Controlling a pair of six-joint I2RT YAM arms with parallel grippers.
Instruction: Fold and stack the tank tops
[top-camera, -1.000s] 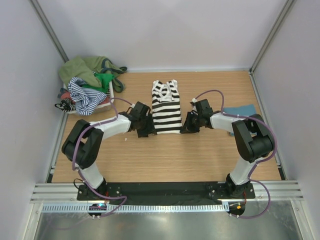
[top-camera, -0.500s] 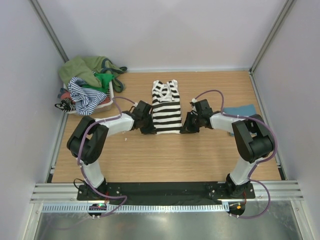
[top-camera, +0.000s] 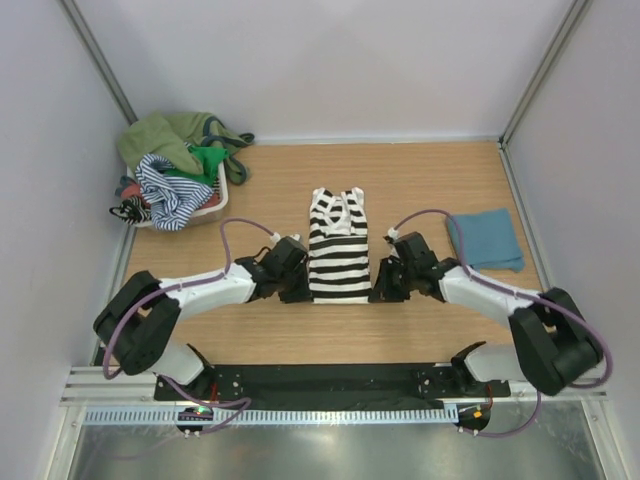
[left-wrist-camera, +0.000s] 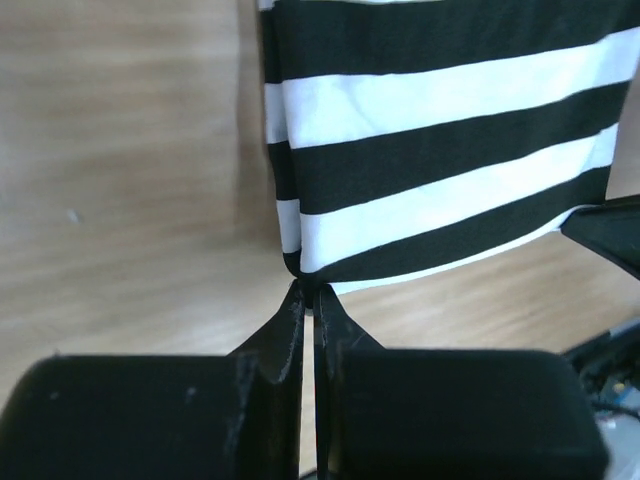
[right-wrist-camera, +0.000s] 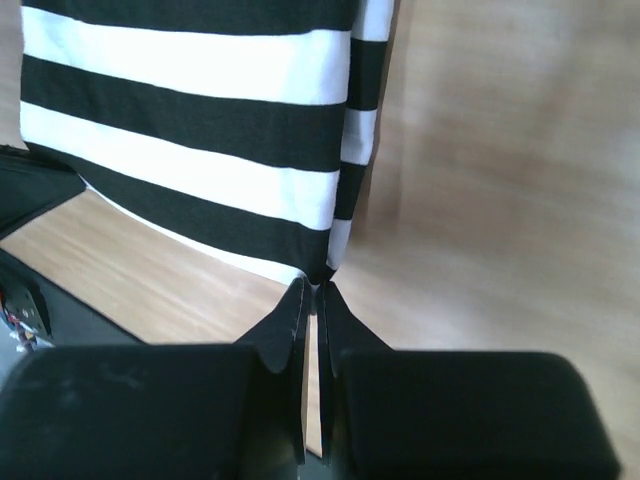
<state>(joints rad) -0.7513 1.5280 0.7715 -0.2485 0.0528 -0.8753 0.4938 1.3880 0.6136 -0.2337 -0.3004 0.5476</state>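
Your left gripper (left-wrist-camera: 308, 292) is closed. In its wrist view the two fingers meet at the tips with only a thin slit between them, and a corner of the striped top (top-camera: 338, 250) is pinched there. Seen from above, this is the hem corner at 7 o'clock of the garment. Your right gripper (right-wrist-camera: 318, 287) is in the same condition, with its fingers pressed together on the opposite hem corner, at 5 o'clock. In both wrist views the cloth comes out directly from the fingertips. Each wrist view also shows a dark part of the other gripper at the far end of the hem.

The striped top lies near the middle of the table (top-camera: 430, 180), folded to a narrow strip. Its neckline points toward 12 o'clock and its hem toward 6 o'clock, nearest to the arm bases. Both arms reach low over the wood, one from each side, so the hem spans between the two grippers. Whether the hem is lifted off the wood or rests on it, you cannot tell from these views.

The teal top (top-camera: 485, 238) lies folded at 3 o'clock of the striped one, apart from it. The heap (top-camera: 175, 165) of other tops sits at 10 o'clock, in the far left corner, well apart from both grippers.
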